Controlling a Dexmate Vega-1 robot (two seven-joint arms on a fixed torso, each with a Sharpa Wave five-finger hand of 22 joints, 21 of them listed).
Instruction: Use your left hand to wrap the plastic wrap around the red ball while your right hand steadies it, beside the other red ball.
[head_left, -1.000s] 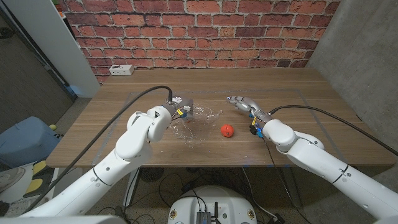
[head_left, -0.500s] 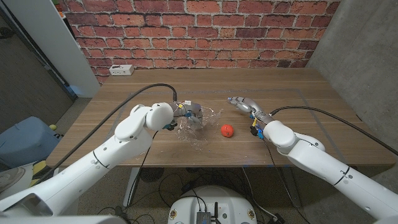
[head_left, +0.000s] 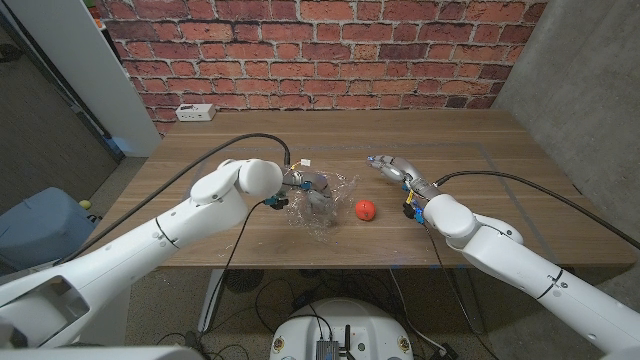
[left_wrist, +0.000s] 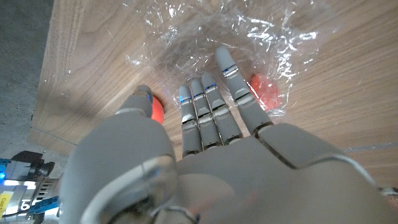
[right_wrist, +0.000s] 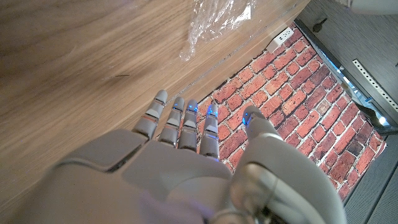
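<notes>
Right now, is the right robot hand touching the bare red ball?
Apart. Head view shows bare wood between the right robot hand and the red ball.

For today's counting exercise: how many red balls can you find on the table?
2. One ball lies bare between the hands; the other sits under the plastic wrap by the left hand.

The left hand has pushed rightward over the plastic wrap, bunching it.

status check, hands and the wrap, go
Left hand on the plastic wrap, fingers spread. Right hand open, off it. Bare red ball beside the wrap. Nothing blocking.
</notes>
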